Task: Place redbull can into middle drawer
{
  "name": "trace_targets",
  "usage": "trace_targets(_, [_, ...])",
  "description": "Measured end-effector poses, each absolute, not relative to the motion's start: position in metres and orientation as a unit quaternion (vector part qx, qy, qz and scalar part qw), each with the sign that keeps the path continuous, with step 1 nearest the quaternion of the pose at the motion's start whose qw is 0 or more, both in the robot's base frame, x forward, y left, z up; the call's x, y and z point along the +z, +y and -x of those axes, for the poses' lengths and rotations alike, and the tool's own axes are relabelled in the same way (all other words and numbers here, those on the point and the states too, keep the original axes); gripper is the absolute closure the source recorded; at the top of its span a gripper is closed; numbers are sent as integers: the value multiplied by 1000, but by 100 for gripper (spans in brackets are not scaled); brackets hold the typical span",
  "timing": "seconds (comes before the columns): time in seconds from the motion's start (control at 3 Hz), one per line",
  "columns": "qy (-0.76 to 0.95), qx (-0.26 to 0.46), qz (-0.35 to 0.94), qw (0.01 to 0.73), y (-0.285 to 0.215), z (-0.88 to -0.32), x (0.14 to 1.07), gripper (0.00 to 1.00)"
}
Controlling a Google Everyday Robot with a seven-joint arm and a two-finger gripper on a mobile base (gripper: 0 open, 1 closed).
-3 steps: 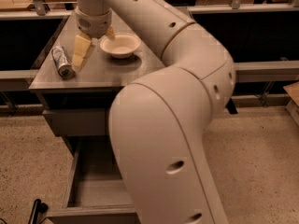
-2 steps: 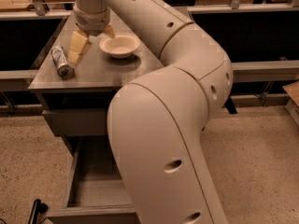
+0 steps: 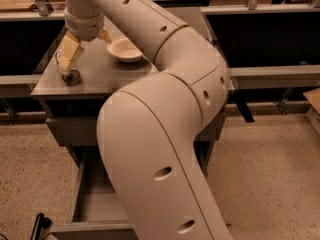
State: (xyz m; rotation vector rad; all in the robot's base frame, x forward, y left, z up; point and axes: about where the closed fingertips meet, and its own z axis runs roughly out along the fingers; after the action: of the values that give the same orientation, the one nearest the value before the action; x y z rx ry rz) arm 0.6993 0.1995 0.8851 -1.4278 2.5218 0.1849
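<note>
While the redbull can (image 3: 70, 76) is lying on its side on the table (image 3: 115, 76), left of the white bowl (image 3: 125, 49) and nearer the front edge than the bowl, the gripper (image 3: 85, 51) is hovering over that same stretch. Its jaws are standing apart: one is reaching down right at the can, and the other is showing close beside the bowl's rim. Whether that first jaw is touching the can, I cannot tell. Nothing is being gripped, so I am judging the reach-and-grasp step to be in hand. The middle drawer (image 3: 95, 206) is standing pulled open, well below and in front of the bowl, its floor bare where the arm (image 3: 165, 134) is not hiding it. The next move is calling for the jaws to straddle the can, close on it, then lift and carry it down into that drawer.
</note>
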Motion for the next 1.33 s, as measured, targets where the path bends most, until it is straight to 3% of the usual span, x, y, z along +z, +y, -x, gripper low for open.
trace_targets(1.0, [904,62,415,85,286,-690,861,0])
trace_targets(1.33, [910,54,405,79,293,-693,850,18])
